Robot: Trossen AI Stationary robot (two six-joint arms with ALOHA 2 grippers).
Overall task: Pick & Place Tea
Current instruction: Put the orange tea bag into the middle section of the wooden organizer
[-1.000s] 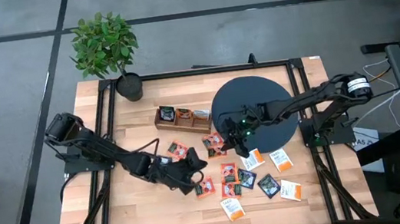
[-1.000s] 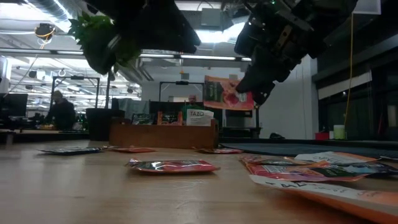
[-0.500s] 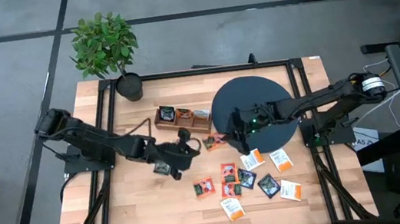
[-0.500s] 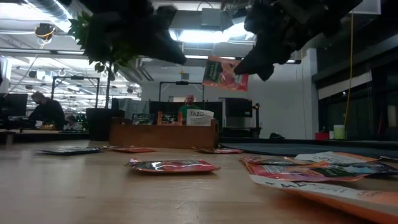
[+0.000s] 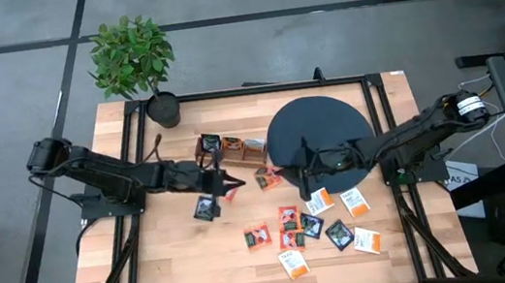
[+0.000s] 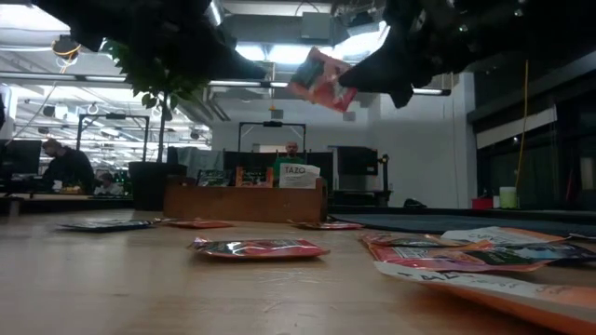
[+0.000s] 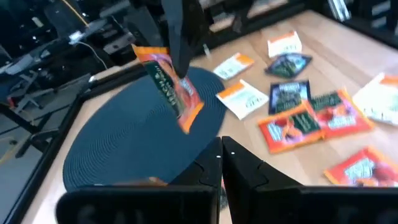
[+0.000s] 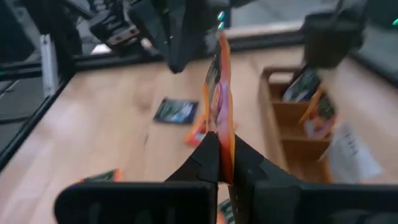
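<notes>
The right gripper [image 8: 219,163] is closed on a red-orange sachet [image 8: 217,102], holding it on edge in the air by the near rim of the black disc [image 5: 318,118], just beside the wooden tray [image 5: 231,150]; in the low view the same sachet hangs tilted, well above the surface [image 6: 140,288]. The left gripper [image 7: 221,163] is closed too, its fingers pressed together with nothing seen between them — it sits over the surface near the tray's end. From above, a dark sachet [image 5: 205,207] lies just below that gripper. The rest of the tea is scattered flat in front of the disc: red-orange packets [image 5: 259,236], dark ones with green [image 5: 339,236] and white ones with orange [image 5: 367,241], some touching or overlapping. A few sachets stand upright in the tray's compartments. In the low view a white card [image 6: 294,173] standing in the tray reads "TAZO" — the only writing clear enough to read; print on the nearest sachet is too blurred. A potted plant [image 5: 132,58] stands at the far left corner.
</notes>
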